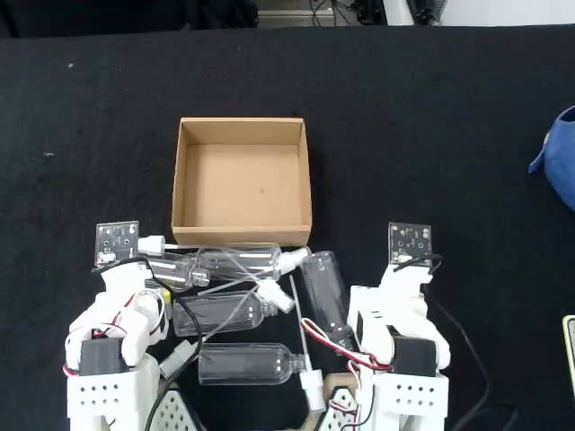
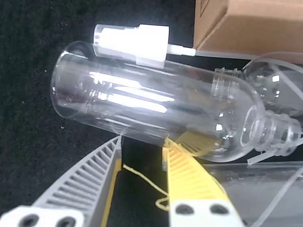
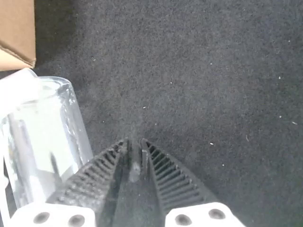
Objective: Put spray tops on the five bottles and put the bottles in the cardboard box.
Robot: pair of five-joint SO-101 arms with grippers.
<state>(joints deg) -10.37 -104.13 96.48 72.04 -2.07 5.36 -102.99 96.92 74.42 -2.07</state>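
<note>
Several clear bottles lie in a heap in front of the open cardboard box (image 1: pixel 243 180), among them one bottle (image 1: pixel 252 364) nearest the arms and one bottle (image 1: pixel 323 287) pointing at the box. Loose white spray tops (image 1: pixel 151 242) (image 1: pixel 313 386) lie around them. My left gripper (image 2: pixel 142 142) is open, and a clear bottle (image 2: pixel 156 111) lies across just beyond its tips, over the yellow finger's end. A spray top (image 2: pixel 132 42) rests behind that bottle, beside the box (image 2: pixel 251 23). My right gripper (image 3: pixel 135 142) is shut on nothing, on bare cloth next to a bottle's base (image 3: pixel 42 137).
Black cloth covers the table. A blue cap (image 1: pixel 559 166) sits at the right edge. Both arm bases stand at the near edge, the left arm (image 1: pixel 108 359) and the right arm (image 1: pixel 404 350), with wires trailing between them. Open cloth lies beyond and beside the box.
</note>
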